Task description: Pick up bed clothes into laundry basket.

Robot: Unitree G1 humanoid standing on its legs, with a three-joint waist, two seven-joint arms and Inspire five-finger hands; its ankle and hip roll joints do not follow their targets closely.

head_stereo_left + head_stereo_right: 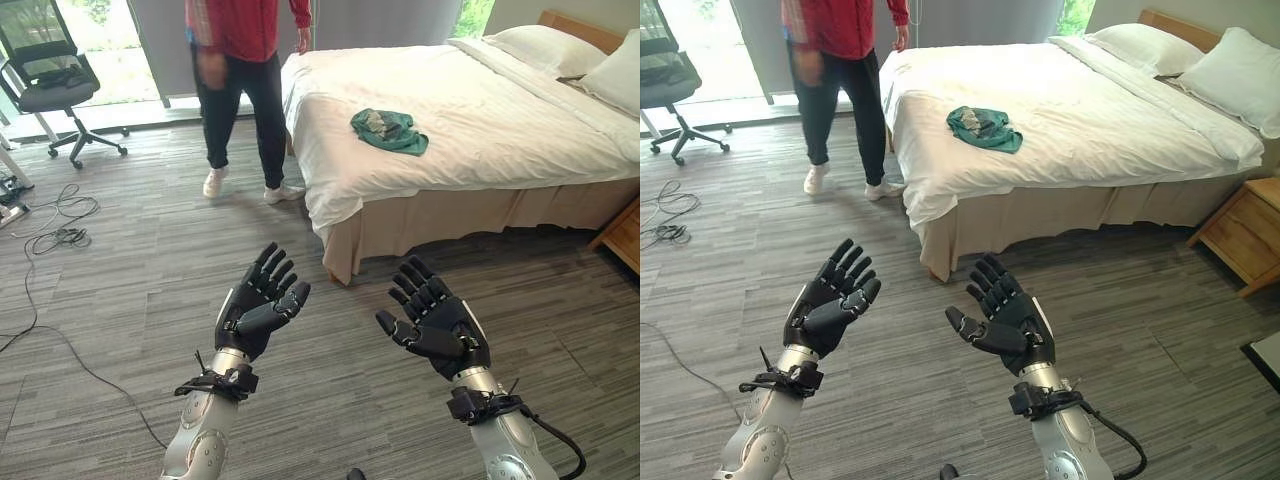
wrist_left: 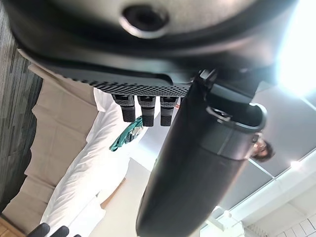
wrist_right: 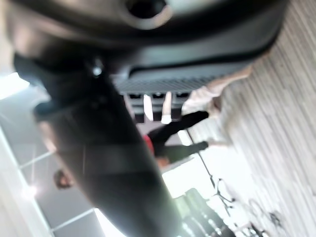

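Left eye view: the left hand (image 1: pixel 258 305) and the right hand (image 1: pixel 436 318) are raised side by side over the grey plank floor (image 1: pixel 120 290), palms turned inward toward each other, fingers straight and spread, holding nothing. From the hands, the bed (image 1: pixel 470 120) with its white sheet lies toward one o'clock, well apart from them. A crumpled green garment (image 1: pixel 389 130) lies on the sheet near the foot end, touched by nothing. Two white pillows (image 1: pixel 545 45) sit at the head by the wooden headboard (image 1: pixel 575 28). A person in a red top and dark trousers (image 1: pixel 240 90) stands at twelve o'clock, just beside the bed's foot corner. An office chair (image 1: pixel 50 75) is at ten o'clock, with loose cables on the floor (image 1: pixel 55 225) before it.

Right eye view: the same scene; a wooden nightstand (image 1: pixel 1240 235) shows at three o'clock beside the bed. I can pick out no laundry basket here.

Left wrist view: past the straight fingers (image 2: pixel 143 111) and the thick thumb, the bed's skirt and the green garment show far off.

Right wrist view: straight fingers (image 3: pixel 158 106) with the person and floor beyond; nothing in the palm.

My reading is that the task has not begun. The garment is unlifted, so the approach to the bed, the grasp, the carry and the drop into a basket all remain.
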